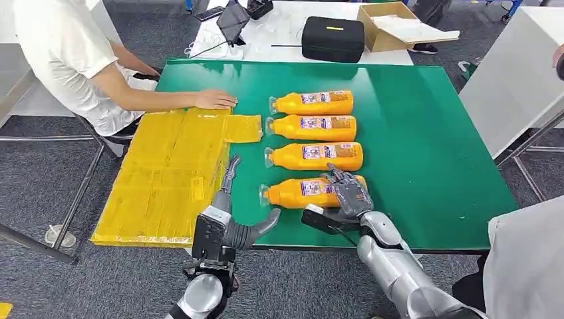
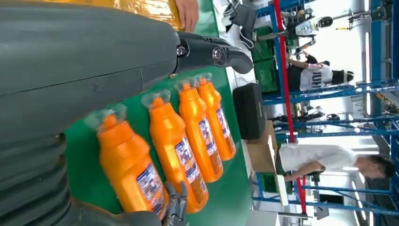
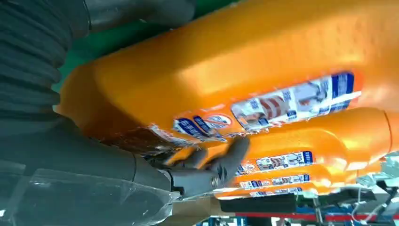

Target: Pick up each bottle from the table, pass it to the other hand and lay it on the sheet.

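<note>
Head view: four orange bottles lie on their sides in a row on the green tabletop (image 1: 425,133), caps pointing toward the yellow sheet (image 1: 166,179). The right hand (image 1: 347,193) rests on the nearest bottle (image 1: 296,193), fingers draped over its base end; the bottle lies flat on the tabletop. The next bottle (image 1: 314,156), the third bottle (image 1: 311,127) and the farthest bottle (image 1: 312,103) lie apart from both hands. The left hand (image 1: 229,216) hovers at the tabletop's near edge, between the sheet and the nearest bottle, fingers spread and holding nothing. A person's hand (image 1: 214,99) presses on the far end of the sheet. A black case (image 1: 332,38) and a cardboard box (image 1: 392,25) sit on a white table beyond.

Left wrist view: the left hand's thick grey thumb and dark fingers (image 2: 211,52) extend with nothing between them. All four bottles lie side by side on the green surface.

Right wrist view: the nearest bottle's label and orange body lie directly against the right hand. Dark fingers (image 3: 221,165) curl along the bottle's side in contact with it. Whether the grasp is fully closed cannot be told.
</note>
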You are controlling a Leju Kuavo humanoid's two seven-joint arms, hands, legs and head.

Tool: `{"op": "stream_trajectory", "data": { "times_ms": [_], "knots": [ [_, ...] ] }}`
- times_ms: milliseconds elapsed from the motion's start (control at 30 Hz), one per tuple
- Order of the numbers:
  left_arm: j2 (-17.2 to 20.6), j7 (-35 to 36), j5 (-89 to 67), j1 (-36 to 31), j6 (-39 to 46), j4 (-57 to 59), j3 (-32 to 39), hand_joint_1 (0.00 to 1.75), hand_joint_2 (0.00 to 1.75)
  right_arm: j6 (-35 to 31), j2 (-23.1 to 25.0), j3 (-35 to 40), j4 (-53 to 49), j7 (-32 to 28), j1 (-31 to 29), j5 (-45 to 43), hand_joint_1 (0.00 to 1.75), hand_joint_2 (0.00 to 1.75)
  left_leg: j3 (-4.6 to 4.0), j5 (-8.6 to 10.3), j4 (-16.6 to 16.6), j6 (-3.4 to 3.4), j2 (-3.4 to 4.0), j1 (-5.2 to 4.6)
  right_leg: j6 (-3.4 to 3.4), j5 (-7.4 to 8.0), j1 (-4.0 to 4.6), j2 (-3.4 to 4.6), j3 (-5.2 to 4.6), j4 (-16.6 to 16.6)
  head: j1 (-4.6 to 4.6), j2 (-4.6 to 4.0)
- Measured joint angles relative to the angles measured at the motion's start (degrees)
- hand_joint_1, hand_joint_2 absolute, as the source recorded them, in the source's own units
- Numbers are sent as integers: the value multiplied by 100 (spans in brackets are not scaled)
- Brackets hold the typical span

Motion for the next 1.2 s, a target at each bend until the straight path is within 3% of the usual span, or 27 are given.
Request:
{"op": "stream_trajectory", "data": {
  "times_ms": [200, 700, 833, 900, 1067, 1200],
  "knots": [
    [15, 37, -70, 4, -2, -4, -2, 0, 175, 552, -57, 145, 2, 202, -144, -48, 175, 175, 9, 1, 0, 0, 1, 0, -7, 6, 0, 1, 8, 0, -2, 0],
    [17, 42, -76, 3, -4, -7, -2, 0, 175, 659, -92, 236, 11, 190, -198, -129, 175, 175, 11, 1, 0, 0, 1, 0, -7, 6, 1, 1, 10, 1, 0, 0],
    [17, -11, -35, 10, -44, -17, 4, 0, 175, 1328, -81, 51, -54, -740, -188, -1394, 175, 175, 25, -7, 0, -6, 8, 1, -9, 7, 3, 6, 24, 0, 9, 0],
    [28, -70, 125, 38, 26, -68, 33, 0, 175, 1494, 11, -74, -193, -951, -76, -1900, 175, 175, 36, -23, -2, -14, 46, 0, -11, 9, 3, 32, 32, 0, 4, 0],
    [120, -447, 352, 459, 340, -607, 343, 0, 175, 1107, 443, -316, -694, -1070, 292, -2522, 173, 175, 40, -22, -3, -21, 63, 17, -18, 6, 22, 48, 21, 1, 0, 0],
    [208, -583, 496, 861, 393, -1067, 674, 0, 175, 798, 656, -402, -1544, -1432, 1017, -2975, 169, 175, 16, -16, -3, -28, 34, 22, -28, -6, 29, 25, 10, 3, 0, 0]
  ]
}}
